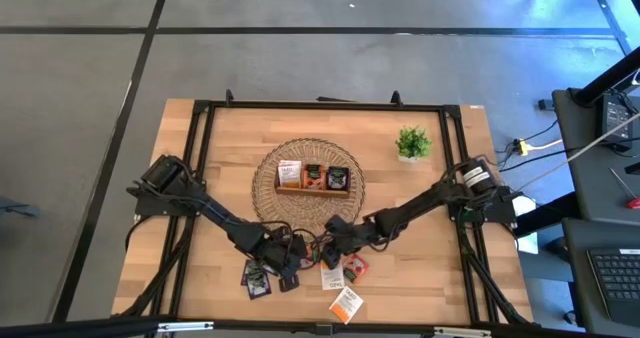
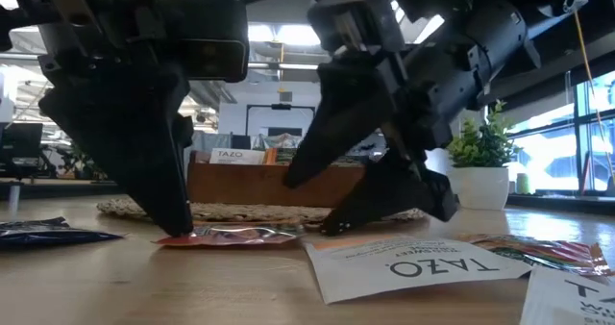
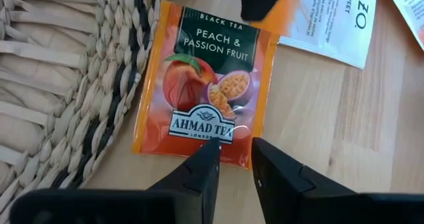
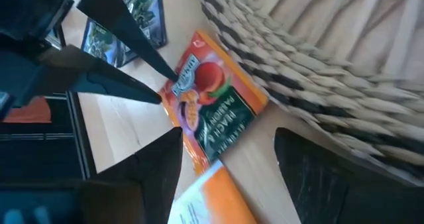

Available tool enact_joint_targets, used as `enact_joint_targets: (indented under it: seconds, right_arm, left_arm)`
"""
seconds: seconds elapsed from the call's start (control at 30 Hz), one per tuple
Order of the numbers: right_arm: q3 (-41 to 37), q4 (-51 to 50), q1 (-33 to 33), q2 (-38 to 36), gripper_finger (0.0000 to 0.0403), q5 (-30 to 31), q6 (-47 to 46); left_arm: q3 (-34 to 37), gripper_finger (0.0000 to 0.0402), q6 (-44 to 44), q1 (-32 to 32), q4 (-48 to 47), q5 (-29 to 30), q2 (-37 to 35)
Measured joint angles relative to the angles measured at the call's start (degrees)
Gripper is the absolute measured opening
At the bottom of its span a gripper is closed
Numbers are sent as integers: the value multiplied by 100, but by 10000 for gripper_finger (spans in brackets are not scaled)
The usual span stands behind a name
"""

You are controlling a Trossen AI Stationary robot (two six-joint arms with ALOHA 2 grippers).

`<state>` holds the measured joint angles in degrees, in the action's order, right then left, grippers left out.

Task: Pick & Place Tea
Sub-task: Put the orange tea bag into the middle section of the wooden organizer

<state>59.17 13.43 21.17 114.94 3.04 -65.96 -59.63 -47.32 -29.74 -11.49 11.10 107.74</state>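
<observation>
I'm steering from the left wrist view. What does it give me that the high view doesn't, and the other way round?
Only the left wrist view: the orange sachet reads Peach & Passion Fruit, lying flat beside the woven mat, with the left gripper still part open at its near edge.

Only the high view: the wooden tray on the mat, the potted plant, dark sachets and most of the right arm.

Both: the white-and-orange sachet, mat and table.

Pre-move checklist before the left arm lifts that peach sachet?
1. Left gripper pinching the edge of the peach sachet: not ok.
2. Right gripper open, off the sachet: ok.
3. Sachet lies flat on the table beside the woven mat: ok.
4. Right gripper close over the sachet, lift path crowded: not ok.
5. Free room in the wooden tray: cannot tell.
</observation>
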Motion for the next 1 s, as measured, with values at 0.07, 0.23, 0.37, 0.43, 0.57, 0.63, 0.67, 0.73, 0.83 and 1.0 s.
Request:
enact_joint_targets:
  seconds: [0.07, 0.23, 0.37, 0.43, 0.57, 0.63, 0.67, 0.73, 0.83, 1.0]
  right_arm:
    - [41, 7, 0, 27, 241, 2, -108]
    - [57, -17, -50, 39, 226, -23, -283]
    - [57, -51, -55, 41, 214, -69, -447]
    - [57, -68, -55, 43, 209, -70, -449]
    - [57, -72, -66, 46, 202, -145, -449]
    - [57, -67, -66, 48, 197, -150, -449]
    - [56, -65, -66, 49, 194, -152, -448]
    - [55, -48, -66, 54, 186, -154, -436]
    - [53, -48, -66, 57, 172, -156, -432]
    - [51, -54, -66, 61, 145, -161, -402]
  left_arm:
    - [2, 86, 1, -18, 2, 48, 4]
    - [2, 86, -1, -18, 7, 117, 11]
    - [2, 86, -1, -15, 9, 142, 13]
    - [4, 86, -1, -15, 15, 170, 15]
    - [6, 86, -1, -15, 24, 266, 20]
    - [8, 86, -1, -13, 30, 284, 20]
    - [10, 86, -1, -13, 38, 287, 20]
    - [13, 86, 1, -13, 55, 296, 20]
    - [13, 86, 1, -11, 75, 298, 22]
    - [13, 86, -13, -11, 87, 307, 22]
